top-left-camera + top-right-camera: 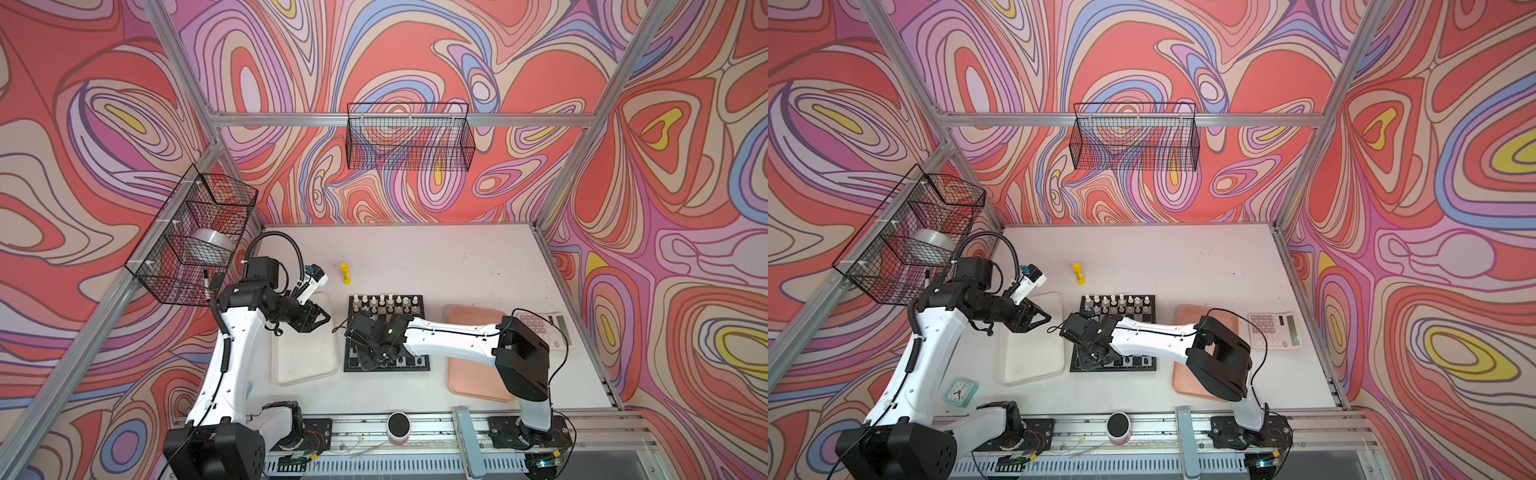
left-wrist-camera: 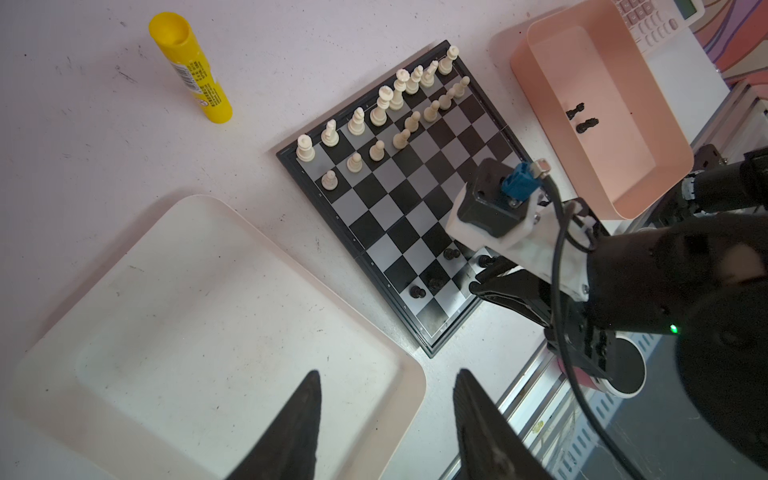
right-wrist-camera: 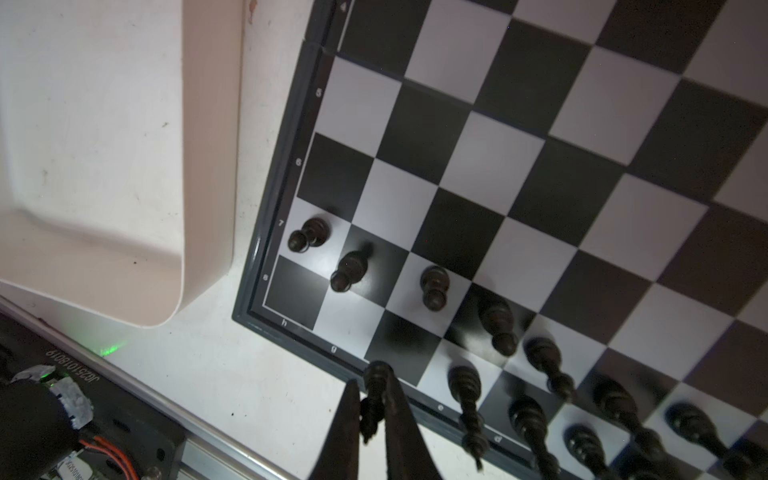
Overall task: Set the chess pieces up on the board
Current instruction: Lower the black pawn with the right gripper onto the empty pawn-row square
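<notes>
The board lies mid-table. Cream-white chess pieces fill its two far rows. Black ones stand along the near rows, among them a row of pawns. My right gripper is shut on a black piece, which hangs just above the board's near border towards its left corner. Two more black pieces lie in the pink tray. My left gripper is open and holds nothing, above the whitish tray's corner.
The whitish tray lies left of the board, the pink tray right of it. A yellow glue stick lies behind the board. A calculator sits far right, a small clock near left, a black-topped pot at the front rail.
</notes>
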Action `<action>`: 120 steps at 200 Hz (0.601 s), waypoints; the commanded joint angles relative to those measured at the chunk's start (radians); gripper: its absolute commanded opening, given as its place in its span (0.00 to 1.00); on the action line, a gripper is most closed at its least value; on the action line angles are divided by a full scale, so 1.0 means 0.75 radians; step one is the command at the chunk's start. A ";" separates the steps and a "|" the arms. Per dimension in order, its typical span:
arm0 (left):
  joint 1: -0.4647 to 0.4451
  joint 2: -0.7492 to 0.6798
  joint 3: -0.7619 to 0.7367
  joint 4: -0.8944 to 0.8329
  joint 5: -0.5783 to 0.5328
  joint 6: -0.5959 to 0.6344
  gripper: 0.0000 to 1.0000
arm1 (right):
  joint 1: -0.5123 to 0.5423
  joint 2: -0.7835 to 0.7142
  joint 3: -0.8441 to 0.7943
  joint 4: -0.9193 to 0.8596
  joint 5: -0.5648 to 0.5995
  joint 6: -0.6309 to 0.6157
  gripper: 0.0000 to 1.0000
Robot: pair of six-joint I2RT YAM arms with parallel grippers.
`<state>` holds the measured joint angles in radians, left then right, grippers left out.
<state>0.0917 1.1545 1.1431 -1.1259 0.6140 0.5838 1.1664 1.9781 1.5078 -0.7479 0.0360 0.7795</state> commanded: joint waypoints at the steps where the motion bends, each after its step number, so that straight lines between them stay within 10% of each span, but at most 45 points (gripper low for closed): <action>1: 0.006 -0.003 0.003 -0.046 0.028 0.023 0.53 | 0.007 0.030 -0.011 0.018 0.006 0.014 0.12; 120: 0.007 -0.001 -0.006 -0.039 0.023 0.015 0.53 | 0.009 0.056 -0.026 0.004 0.048 0.026 0.13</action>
<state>0.0917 1.1545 1.1431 -1.1259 0.6140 0.5835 1.1664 1.9919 1.5013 -0.7399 0.0444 0.7910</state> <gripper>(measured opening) 0.528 0.126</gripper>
